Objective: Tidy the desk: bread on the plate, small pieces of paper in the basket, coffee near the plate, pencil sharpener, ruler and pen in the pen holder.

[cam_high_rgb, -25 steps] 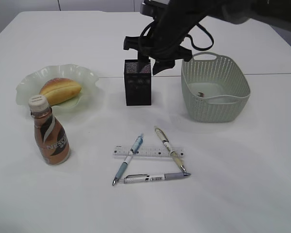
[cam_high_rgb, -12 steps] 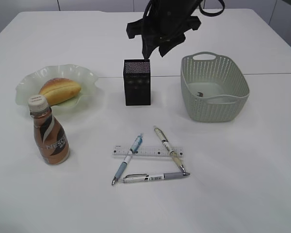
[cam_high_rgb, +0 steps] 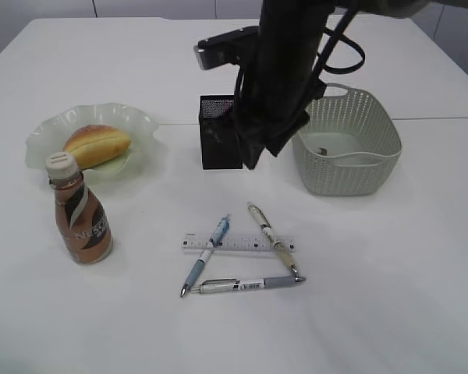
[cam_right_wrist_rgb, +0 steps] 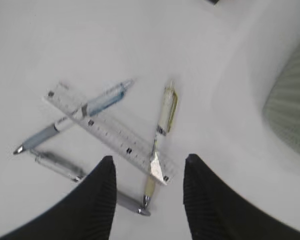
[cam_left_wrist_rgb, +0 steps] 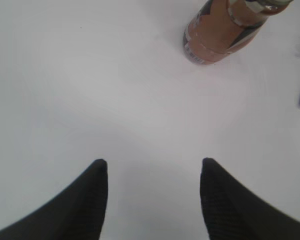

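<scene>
- Three pens and one ruler (cam_high_rgb: 238,243) are left on the desk (cam_high_rgb: 390,296), heaped together in the middle foreground; the bread (cam_high_rgb: 97,145) is already on the plate (cam_high_rgb: 43,132) and the coffee (cam_high_rgb: 79,220) is stood just in front of that plate.
- The ruler is overlapped by the blue pen (cam_high_rgb: 205,254) and the cream pen (cam_high_rgb: 271,239), while the grey pen (cam_high_rgb: 246,284) is laid apart from it, nearer the viewer.
- The right gripper (cam_right_wrist_rgb: 146,182) is seen parted and empty, hung above the heap.
- In the right wrist view the cream pen and the ruler's near end are found just ahead of the gap between the fingers (cam_right_wrist_rgb: 102,190).
- The cream pen's long axis is run roughly in line with the wrist's forward direction, so it is crossed by the gripper's closing line; the ruler's axis is laid diagonally, up to the left.
- The right arm is judged much the nearer; the left gripper (cam_left_wrist_rgb: 153,165) is also spread and empty, over bare desk with only the coffee's base ahead of it.
- The holder (cam_high_rgb: 218,132) is stood behind the heap, partly hidden by the arm, with the basket (cam_high_rgb: 366,167) to its right.
- A descent onto the cream pen is judged the likely next step.
</scene>
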Tool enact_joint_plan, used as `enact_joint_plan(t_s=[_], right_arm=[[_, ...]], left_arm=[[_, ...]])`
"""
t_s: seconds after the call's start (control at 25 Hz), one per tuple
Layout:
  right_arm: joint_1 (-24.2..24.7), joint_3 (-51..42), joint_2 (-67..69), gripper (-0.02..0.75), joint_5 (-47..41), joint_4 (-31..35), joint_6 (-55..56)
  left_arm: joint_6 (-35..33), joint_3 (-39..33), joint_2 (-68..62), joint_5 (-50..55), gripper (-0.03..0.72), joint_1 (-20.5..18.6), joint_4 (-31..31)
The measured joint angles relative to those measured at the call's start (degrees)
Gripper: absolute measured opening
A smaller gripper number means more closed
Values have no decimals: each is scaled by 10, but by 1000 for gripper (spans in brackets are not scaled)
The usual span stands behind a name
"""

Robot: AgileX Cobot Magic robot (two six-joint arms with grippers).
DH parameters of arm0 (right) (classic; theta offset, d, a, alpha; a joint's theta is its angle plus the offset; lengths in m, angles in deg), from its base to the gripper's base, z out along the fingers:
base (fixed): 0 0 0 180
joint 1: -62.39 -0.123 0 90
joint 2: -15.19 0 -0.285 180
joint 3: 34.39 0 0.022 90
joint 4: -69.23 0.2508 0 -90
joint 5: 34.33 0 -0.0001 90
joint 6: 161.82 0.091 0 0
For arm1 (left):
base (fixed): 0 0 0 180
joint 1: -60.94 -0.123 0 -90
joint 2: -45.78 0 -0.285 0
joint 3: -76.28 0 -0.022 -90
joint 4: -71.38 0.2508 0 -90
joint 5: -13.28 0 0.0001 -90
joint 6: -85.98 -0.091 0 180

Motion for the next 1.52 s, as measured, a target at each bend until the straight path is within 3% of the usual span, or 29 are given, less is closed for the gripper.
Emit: enact_joint_plan(t_s=[0.32,0.56,0.68,0.88,1.04,1.52], right_arm=[[0,-124,-57,323,2,14,-126],[-3,-145,-59,323,5,5,-359],[-5,-145,-59,323,6,20,-421],[-15,-145,-31,327,27,18,-472],[-24,-145,-5,375,68,13,-484],[-30,-145,38,398,93,76,-558]], left_arm=[[0,0,0,1,433,0,3],[0,0,0,7,433,0,4],[0,0,0,12,433,0,4],[0,0,0,13,433,0,6],[0,0,0,13,433,0,7],[0,0,0,13,433,0,7]])
